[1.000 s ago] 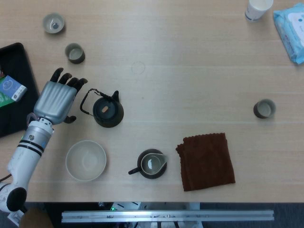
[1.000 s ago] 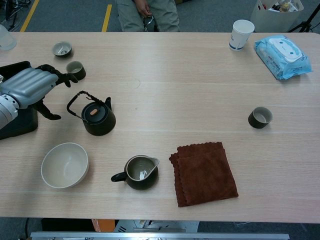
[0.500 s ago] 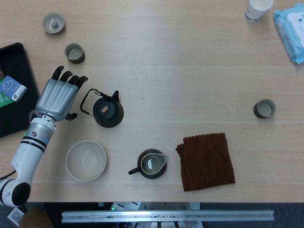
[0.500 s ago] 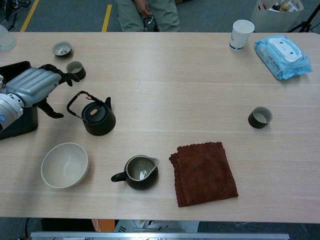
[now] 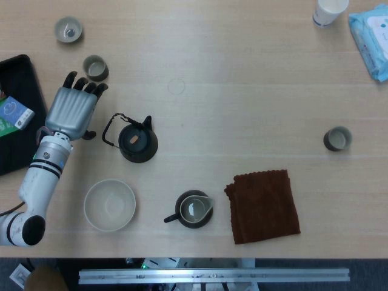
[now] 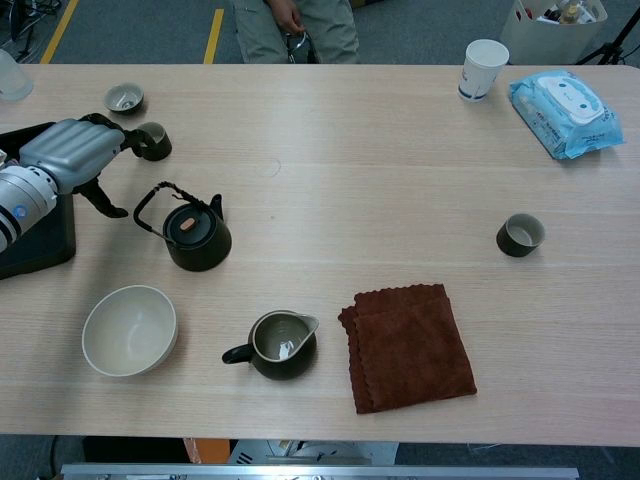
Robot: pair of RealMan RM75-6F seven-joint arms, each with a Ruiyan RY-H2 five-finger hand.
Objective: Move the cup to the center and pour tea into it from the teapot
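My left robot hand (image 5: 71,109) hovers near the left edge of the surface (image 5: 242,103), fingers spread wide and holding nothing. Its fingertips (image 5: 85,87) reach just short of a dark cup (image 5: 95,67); from the chest view I cannot tell whether they touch it. My right robot hand appears in neither view. The teapot (image 5: 137,140) stands upright just beside the left robot hand, toward the middle of the surface, handle raised. A second dark cup (image 5: 337,138) sits near the right edge, well apart. Toward the front edge I note a pale bowl (image 5: 110,205), a dark pitcher (image 5: 194,209) and a brown cloth (image 5: 263,205). A black tray (image 5: 18,115) lies at the left edge.
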